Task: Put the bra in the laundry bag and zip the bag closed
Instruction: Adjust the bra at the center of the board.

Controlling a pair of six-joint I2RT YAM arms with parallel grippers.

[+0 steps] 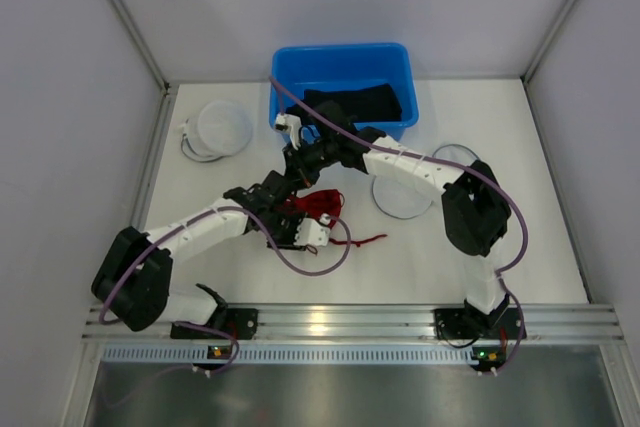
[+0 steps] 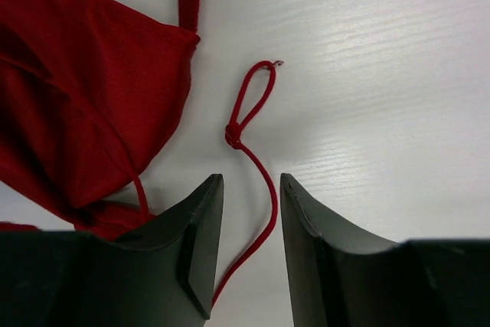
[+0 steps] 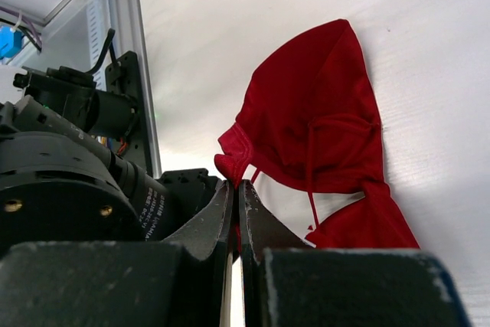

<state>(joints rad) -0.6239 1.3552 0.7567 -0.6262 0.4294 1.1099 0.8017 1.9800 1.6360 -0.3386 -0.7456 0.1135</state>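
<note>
The left gripper (image 2: 251, 189) stands partly open, its jaws either side of a thin red strap (image 2: 232, 137) lying flat. The right gripper (image 3: 236, 189) is closed tight, tips against the edge of the red bra (image 3: 321, 105); I cannot tell whether cloth is pinched. The bra sits mid-tabletop (image 1: 470, 267), toward the near edge.

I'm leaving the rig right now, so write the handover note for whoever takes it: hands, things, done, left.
Left hand: open, jaws either side of the loose red strap, which lies on the table; not gripped.
Right hand: shut, apparently pinching the bra by an edge.
Things: bra mid-table; white round laundry bag at far left, beside the blue bin; a second white round piece under the right arm.
Done: nothing bagged.
Left: bra into bag, zip shut.
</note>
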